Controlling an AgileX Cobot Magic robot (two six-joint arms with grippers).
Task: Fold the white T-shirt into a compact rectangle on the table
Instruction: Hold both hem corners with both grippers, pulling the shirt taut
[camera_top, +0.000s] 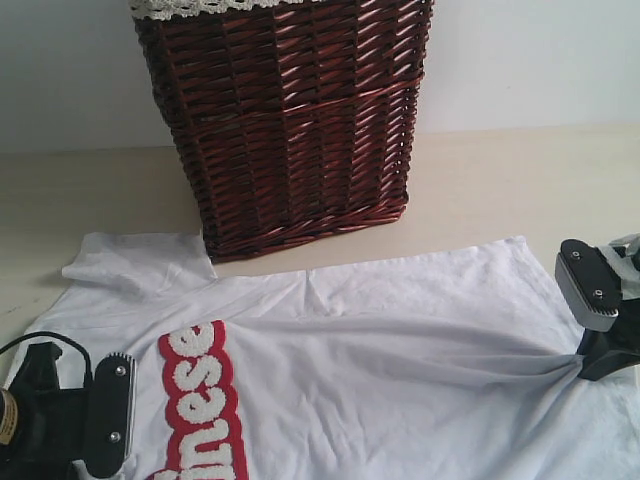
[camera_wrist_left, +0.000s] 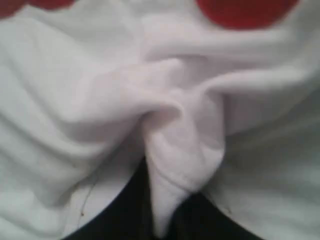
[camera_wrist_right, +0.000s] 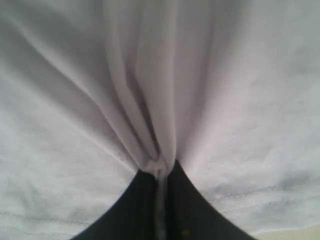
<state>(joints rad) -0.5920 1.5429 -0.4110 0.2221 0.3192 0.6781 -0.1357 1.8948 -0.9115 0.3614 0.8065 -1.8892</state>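
Bunched white cloth fills both wrist views. I have the left gripper (camera_wrist_left: 162, 220) clenched on a fold of the white T-shirt (camera_top: 400, 340) at lower left, beside its red patch (camera_top: 200, 400). The right gripper (camera_wrist_right: 160, 197) is clenched on a pleat at the right edge. The shirt lies across the lower frame on the table (camera_top: 500, 190), which shows bare at upper left and upper right. The wicker basket (camera_top: 290, 120) stands at top centre, just beside the shirt's upper edge.

I see the soft white cotton T-shirt (camera_top: 400, 340) spread on the pale beige matte table (camera_top: 520, 180). Its red patch of fuzzy white letters (camera_top: 200, 400) lies just beside my left gripper (camera_top: 72, 425). My right gripper (camera_top: 580, 358) pinches a gathered fold of the shirt. A dark red-brown wicker basket (camera_top: 290, 120) stands just behind the shirt.
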